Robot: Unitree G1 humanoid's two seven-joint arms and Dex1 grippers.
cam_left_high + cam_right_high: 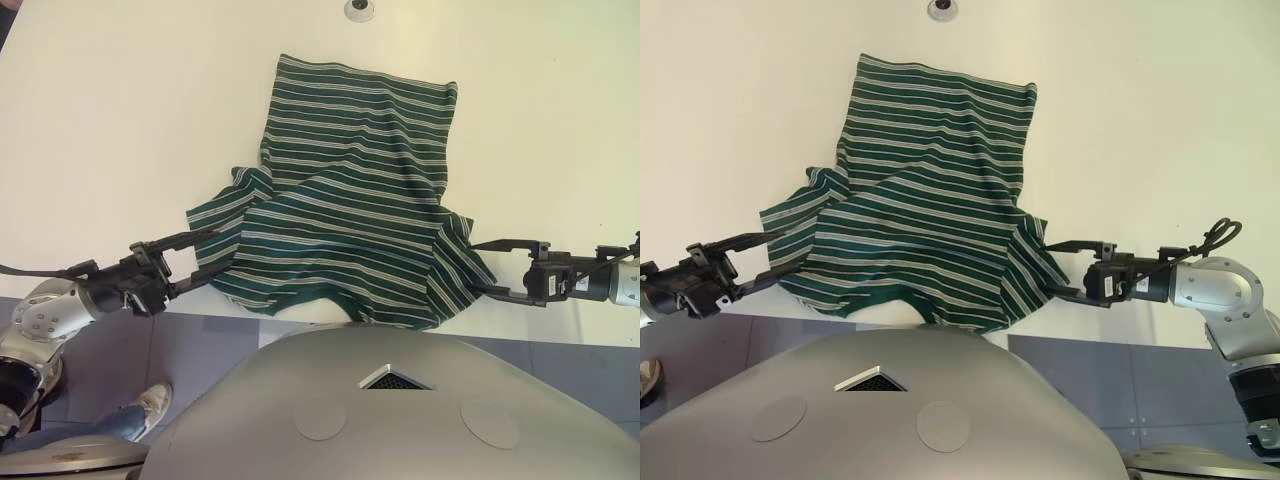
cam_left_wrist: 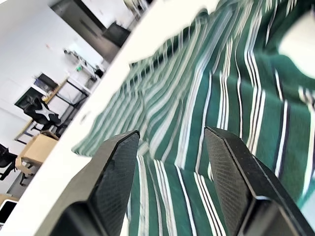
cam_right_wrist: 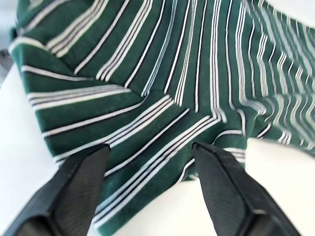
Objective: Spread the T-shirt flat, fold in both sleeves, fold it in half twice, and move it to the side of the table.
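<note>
The T-shirt (image 1: 350, 190) lies mostly spread out, with a sleeve at each side and the collar on the near side. Its near edge is partly hidden, and in both wrist views the cloth runs off the edges, blurred in the left one. Past the T-shirt's far edge a small round thing (image 1: 359, 9) on the worktop (image 1: 120, 120) is cut by the top edge and too small to identify, and whether the left claw (image 1: 222, 252) and right claw (image 1: 472, 267), at its near corners, touch the cloth is unclear.
</note>
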